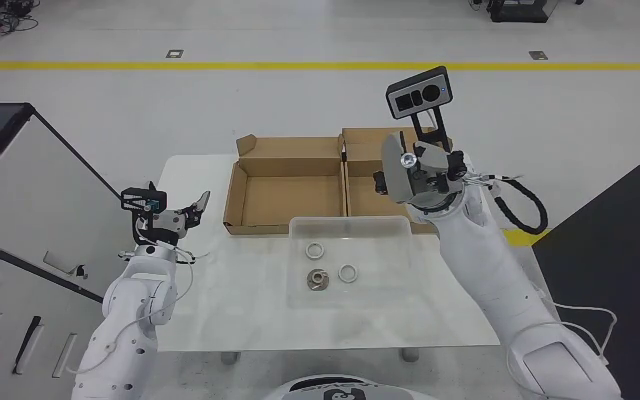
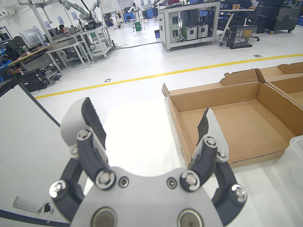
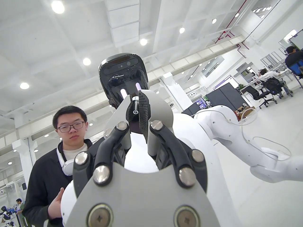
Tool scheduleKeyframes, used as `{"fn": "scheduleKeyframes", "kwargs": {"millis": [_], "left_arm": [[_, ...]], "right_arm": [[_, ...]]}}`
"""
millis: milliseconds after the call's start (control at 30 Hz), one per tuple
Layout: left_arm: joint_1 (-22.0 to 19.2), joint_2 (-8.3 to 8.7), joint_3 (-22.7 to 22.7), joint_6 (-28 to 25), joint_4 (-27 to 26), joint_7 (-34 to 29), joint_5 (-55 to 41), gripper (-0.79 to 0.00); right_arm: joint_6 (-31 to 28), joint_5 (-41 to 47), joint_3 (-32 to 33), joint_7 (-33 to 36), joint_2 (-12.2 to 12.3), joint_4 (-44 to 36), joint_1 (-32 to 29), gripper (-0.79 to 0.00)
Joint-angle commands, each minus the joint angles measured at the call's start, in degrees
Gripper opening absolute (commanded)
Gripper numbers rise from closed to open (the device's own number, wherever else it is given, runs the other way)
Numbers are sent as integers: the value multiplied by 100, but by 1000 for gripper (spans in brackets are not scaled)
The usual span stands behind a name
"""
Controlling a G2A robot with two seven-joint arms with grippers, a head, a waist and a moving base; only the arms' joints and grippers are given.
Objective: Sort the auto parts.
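Rings (image 1: pixel 348 272) of bright metal, two, and a darker round hub (image 1: pixel 316 280) lie in a clear plastic tray (image 1: pixel 385 250). At the left edge of the white table (image 1: pixel 220 290) the left gripper (image 2: pixel 147 105) gapes empty, ribbed pads (image 2: pixel 93 119) bare. Farther, above brown cardboard boxes (image 1: pixel 285 195), the right gripper (image 3: pixel 136 99) pinches a small threaded bolt (image 3: pixel 135 106), shank partly hidden.

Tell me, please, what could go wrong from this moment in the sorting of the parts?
1. The small threaded metal bolt sits only at the tips of the right gripper's fingers, raised high; it may slip and fall outside the brown cardboard boxes.
2. In the clear plastic tray, one silver metal ring lies close to the grey round hub part; a grasp on one may push the other.
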Motion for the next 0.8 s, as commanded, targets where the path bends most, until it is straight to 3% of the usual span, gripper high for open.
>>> {"fn": "scheduleKeyframes", "kwargs": {"millis": [0, 467, 767], "left_arm": [[0, 0, 0, 0, 0, 0, 0, 0], [0, 0, 0, 0, 0, 0, 0, 0], [0, 0, 0, 0, 0, 0, 0, 0]], "right_arm": [[40, -116, 83, -223, 5, -9, -50, -785], [778, -1848, 2116, 4, 383, 688, -660, -785], [1185, -3763, 2811, 226, 630, 1307, -252, -785]]}}
